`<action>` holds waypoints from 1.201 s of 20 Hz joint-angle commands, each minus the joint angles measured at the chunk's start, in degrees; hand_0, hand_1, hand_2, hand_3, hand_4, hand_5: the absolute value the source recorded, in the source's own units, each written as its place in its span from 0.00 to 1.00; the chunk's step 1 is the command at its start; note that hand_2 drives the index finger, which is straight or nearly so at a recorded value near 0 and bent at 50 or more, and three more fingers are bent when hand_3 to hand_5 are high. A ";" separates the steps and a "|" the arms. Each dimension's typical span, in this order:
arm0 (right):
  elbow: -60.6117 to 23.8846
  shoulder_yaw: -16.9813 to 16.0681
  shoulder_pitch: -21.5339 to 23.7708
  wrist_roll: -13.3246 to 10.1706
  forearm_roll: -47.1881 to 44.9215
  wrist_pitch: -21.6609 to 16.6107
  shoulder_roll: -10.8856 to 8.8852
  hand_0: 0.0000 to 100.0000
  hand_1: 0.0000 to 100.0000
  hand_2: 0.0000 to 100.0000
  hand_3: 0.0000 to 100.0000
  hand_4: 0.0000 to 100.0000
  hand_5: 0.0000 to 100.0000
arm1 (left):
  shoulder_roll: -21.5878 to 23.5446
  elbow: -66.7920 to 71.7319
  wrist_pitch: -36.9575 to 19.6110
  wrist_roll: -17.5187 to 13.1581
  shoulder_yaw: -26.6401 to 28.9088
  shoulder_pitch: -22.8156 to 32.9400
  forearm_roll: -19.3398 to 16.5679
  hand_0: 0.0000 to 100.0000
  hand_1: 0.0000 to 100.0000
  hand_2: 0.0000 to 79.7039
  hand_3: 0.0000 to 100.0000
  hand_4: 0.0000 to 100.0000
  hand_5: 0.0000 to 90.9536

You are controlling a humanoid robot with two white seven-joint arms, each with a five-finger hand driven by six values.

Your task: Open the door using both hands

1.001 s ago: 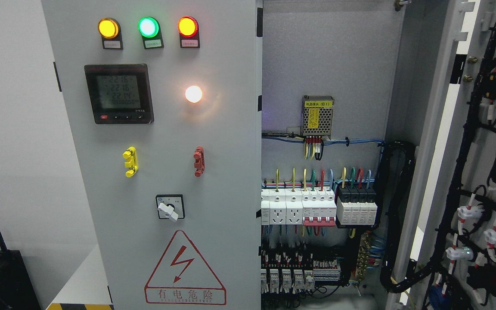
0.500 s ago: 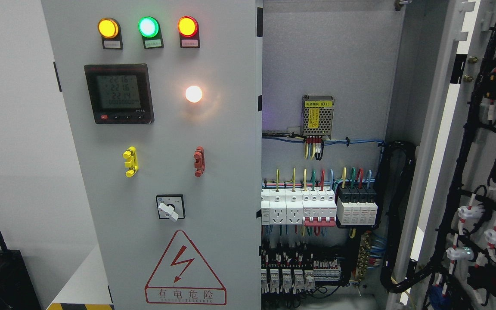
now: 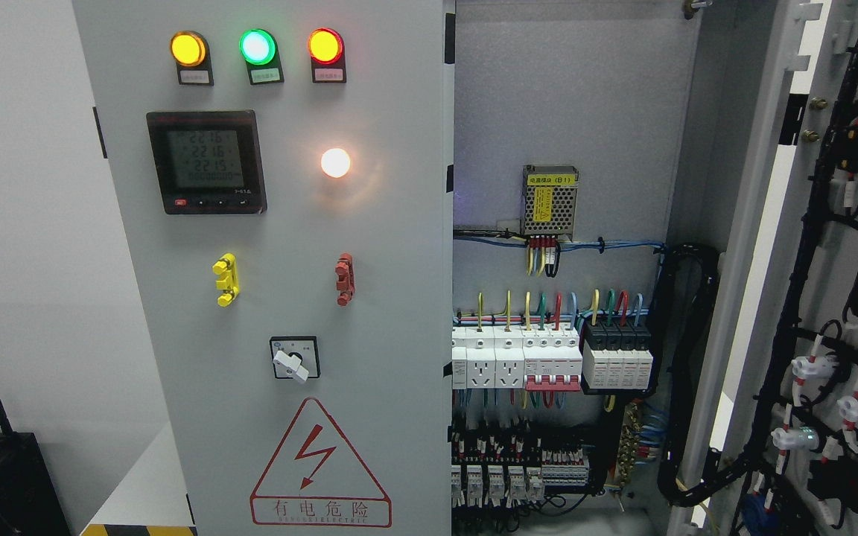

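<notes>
With neither hand in view, right door point(image 3: 816, 298) swung wide, left door point(image 3: 280, 298) shut.

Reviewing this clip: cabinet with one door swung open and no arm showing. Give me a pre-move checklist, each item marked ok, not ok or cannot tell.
1. Right door swung open, wiring side facing the camera: ok.
2. Left door open: not ok, it faces the camera flat and hides the cabinet's left half.
3. Either robot hand in view for a grasp: not ok, none shows.
4. Handle or free edge on the left door: cannot tell; only its right edge shows.
5. Cabinet de-energised: not ok, indicator lamps and meter display are lit.
</notes>
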 commanded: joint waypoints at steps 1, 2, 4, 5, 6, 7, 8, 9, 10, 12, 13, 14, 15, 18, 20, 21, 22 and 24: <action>-15.30 -0.17 4.54 0.01 1.14 -0.09 -2.70 0.38 0.00 0.00 0.00 0.00 0.00 | -0.56 2.38 -0.39 -0.05 4.83 0.51 -2.06 0.00 0.00 0.00 0.00 0.00 0.00; -18.38 -0.17 5.60 0.01 1.06 -0.09 -3.41 0.38 0.00 0.00 0.00 0.00 0.00 | -0.56 2.38 -0.39 -0.14 4.57 0.51 -2.05 0.00 0.00 0.00 0.00 0.00 0.00; -23.04 -0.17 6.57 0.01 1.05 -0.09 -4.37 0.38 0.00 0.00 0.00 0.00 0.00 | -0.56 2.29 -0.39 -0.40 4.30 0.51 -2.05 0.00 0.00 0.00 0.00 0.00 0.00; -25.50 -0.17 7.36 0.01 1.05 -0.17 -4.99 0.38 0.00 0.00 0.00 0.00 0.00 | -0.56 2.29 -0.39 -0.40 4.22 0.51 -2.05 0.00 0.00 0.00 0.00 0.00 0.00; -28.48 -0.17 8.41 0.01 1.05 -0.17 -5.34 0.38 0.00 0.00 0.00 0.00 0.00 | -0.47 2.29 -0.39 -0.49 4.13 0.42 -2.05 0.00 0.00 0.00 0.00 0.00 0.00; -31.73 -0.17 9.38 -0.08 1.14 -0.17 -5.87 0.38 0.00 0.00 0.00 0.00 0.00 | -0.47 2.20 -0.39 -0.58 3.95 0.42 -2.05 0.00 0.00 0.00 0.00 0.00 0.00; -35.42 -0.17 10.78 -0.08 1.06 -0.09 -6.48 0.38 0.00 0.00 0.00 0.00 0.00 | -0.47 2.20 -0.39 -0.58 3.95 0.33 -1.97 0.00 0.00 0.00 0.00 0.00 0.00; -39.20 -0.08 12.36 -0.08 1.05 -0.17 -7.10 0.38 0.00 0.00 0.00 0.00 0.00 | -0.47 2.12 -0.39 -0.66 4.04 0.24 -1.97 0.00 0.00 0.00 0.00 0.00 0.00; -42.89 0.00 14.03 -0.08 1.05 -0.09 -7.80 0.38 0.00 0.00 0.00 0.00 0.00 | -0.47 2.03 -0.39 -0.67 4.04 0.07 -1.97 0.00 0.00 0.00 0.00 0.00 0.00; -49.49 -0.08 17.72 -0.08 1.14 -0.17 -8.33 0.38 0.00 0.00 0.00 0.00 0.00 | -0.47 2.03 -0.39 -0.75 4.13 -0.28 -1.97 0.00 0.00 0.00 0.00 0.00 0.00; -51.96 -0.08 18.96 -0.08 1.14 -0.17 -8.42 0.38 0.00 0.00 0.00 0.00 0.00 | -0.47 2.03 -0.39 -0.75 4.13 -0.29 -1.97 0.00 0.00 0.00 0.00 0.00 0.00; -53.81 -0.17 19.93 0.01 1.14 -0.17 -8.42 0.38 0.00 0.00 0.00 0.00 0.00 | -0.56 1.94 -0.39 -0.75 4.22 -0.46 -1.97 0.00 0.00 0.00 0.00 0.00 0.00; -55.31 -0.17 20.63 0.01 1.14 -0.52 -8.42 0.38 0.00 0.00 0.00 0.00 0.00 | -0.56 1.94 -0.39 -0.75 4.22 -0.98 -1.97 0.00 0.00 0.00 0.00 0.00 0.00; -60.58 0.44 24.49 0.01 1.23 -2.81 -8.51 0.38 0.00 0.00 0.00 0.00 0.00 | -0.65 1.94 -0.39 -0.75 4.22 -1.52 -1.97 0.00 0.00 0.00 0.00 0.00 0.00; -65.05 0.62 27.04 0.01 1.23 -3.25 -8.60 0.38 0.00 0.00 0.00 0.00 0.00 | -0.65 1.94 -0.39 -0.75 4.22 -1.52 -1.97 0.00 0.00 0.00 0.00 0.00 0.00; -67.25 0.79 28.27 0.10 1.23 -3.69 -9.03 0.38 0.00 0.00 0.00 0.00 0.00 | -0.65 1.94 -0.39 -0.67 4.30 -1.52 -1.97 0.00 0.00 0.00 0.00 0.00 0.00; -69.45 0.88 29.59 0.27 1.23 -4.47 -9.91 0.38 0.00 0.00 0.00 0.00 0.00 | -0.65 1.94 -0.39 -0.75 4.30 -1.52 -1.97 0.00 0.00 0.00 0.00 0.00 0.00; -73.58 1.84 32.32 0.71 1.23 -6.23 -10.53 0.38 0.00 0.00 0.00 0.00 0.00 | -0.65 1.85 -0.39 -0.75 4.30 -1.52 -1.97 0.00 0.00 0.00 0.00 0.00 0.00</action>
